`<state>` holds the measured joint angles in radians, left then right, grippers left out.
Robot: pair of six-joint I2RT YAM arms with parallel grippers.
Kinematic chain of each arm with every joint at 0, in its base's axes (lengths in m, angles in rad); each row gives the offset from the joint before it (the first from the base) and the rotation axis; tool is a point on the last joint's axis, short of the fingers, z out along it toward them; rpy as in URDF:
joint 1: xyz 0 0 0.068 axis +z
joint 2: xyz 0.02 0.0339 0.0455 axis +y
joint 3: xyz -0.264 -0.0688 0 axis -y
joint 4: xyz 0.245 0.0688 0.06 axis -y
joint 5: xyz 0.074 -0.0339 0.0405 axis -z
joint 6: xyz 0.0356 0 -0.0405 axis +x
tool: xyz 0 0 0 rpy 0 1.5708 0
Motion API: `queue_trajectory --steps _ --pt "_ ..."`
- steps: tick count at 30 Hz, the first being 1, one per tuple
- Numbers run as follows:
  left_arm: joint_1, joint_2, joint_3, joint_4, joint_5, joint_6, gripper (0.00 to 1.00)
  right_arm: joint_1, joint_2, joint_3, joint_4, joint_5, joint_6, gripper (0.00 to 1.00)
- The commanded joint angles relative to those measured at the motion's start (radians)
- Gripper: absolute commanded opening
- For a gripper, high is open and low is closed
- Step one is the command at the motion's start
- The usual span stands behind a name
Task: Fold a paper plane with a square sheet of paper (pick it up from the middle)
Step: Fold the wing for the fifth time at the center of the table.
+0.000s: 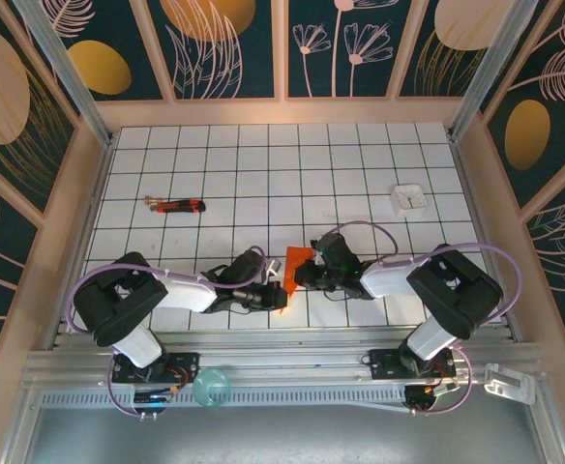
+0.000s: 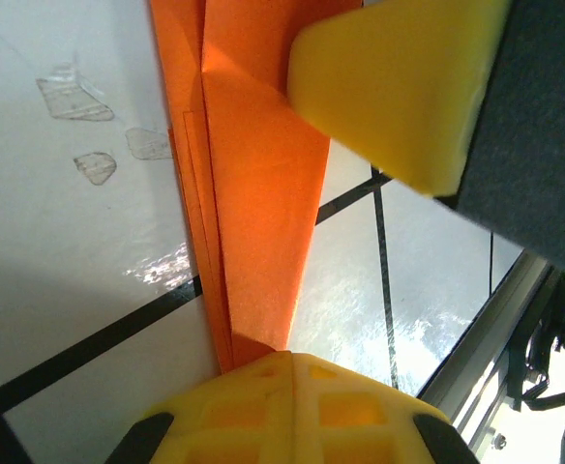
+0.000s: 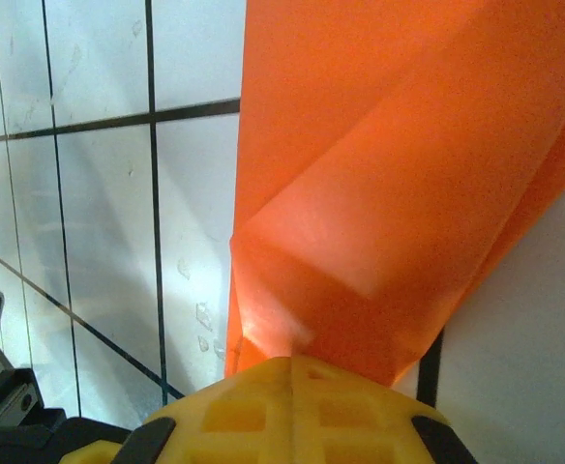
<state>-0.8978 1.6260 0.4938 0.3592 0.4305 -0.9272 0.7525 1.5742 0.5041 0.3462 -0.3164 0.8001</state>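
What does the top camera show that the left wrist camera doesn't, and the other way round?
Top camera alone: both arms meeting over the paper, the right claw, a red-and-black tool further back on the left, a small white square on the right, and a teal object by the rail.

Left wrist alone: the paper's stacked fold edges up close, yellow fingers pinching it, and bits of clear tape stuck to the table.

Both: the orange paper, the left claw on it, and the white gridded table.

Folded paper (image 1: 292, 275) between left end effector (image 1: 271, 293) and right end effector (image 1: 307, 274), near bench (image 1: 263, 164) front edge; stick tool (image 1: 176, 205) behind-left, white square (image 1: 409, 198) behind-right.
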Motion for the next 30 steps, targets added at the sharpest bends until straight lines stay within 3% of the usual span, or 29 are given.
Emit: queue_trajectory --steps 1,7,13,20,30 --pt "-0.013 0.076 -0.074 -0.278 -0.075 0.035 0.0 -0.034 0.0 0.033 -0.037 0.006 -0.06 0.0" --pt "-0.013 0.069 -0.072 -0.272 -0.077 0.026 0.0 -0.018 -0.077 0.021 -0.032 -0.075 -0.049 0.0" --pt "-0.012 0.071 -0.072 -0.27 -0.077 0.027 0.0 0.051 -0.121 -0.049 -0.022 -0.058 0.017 0.0" --pt "-0.013 0.077 -0.068 -0.268 -0.079 0.026 0.0 0.11 -0.094 -0.09 0.037 -0.046 0.076 0.0" --pt "-0.013 0.082 -0.066 -0.268 -0.077 0.031 0.0 0.12 -0.041 -0.075 0.037 -0.03 0.07 0.0"
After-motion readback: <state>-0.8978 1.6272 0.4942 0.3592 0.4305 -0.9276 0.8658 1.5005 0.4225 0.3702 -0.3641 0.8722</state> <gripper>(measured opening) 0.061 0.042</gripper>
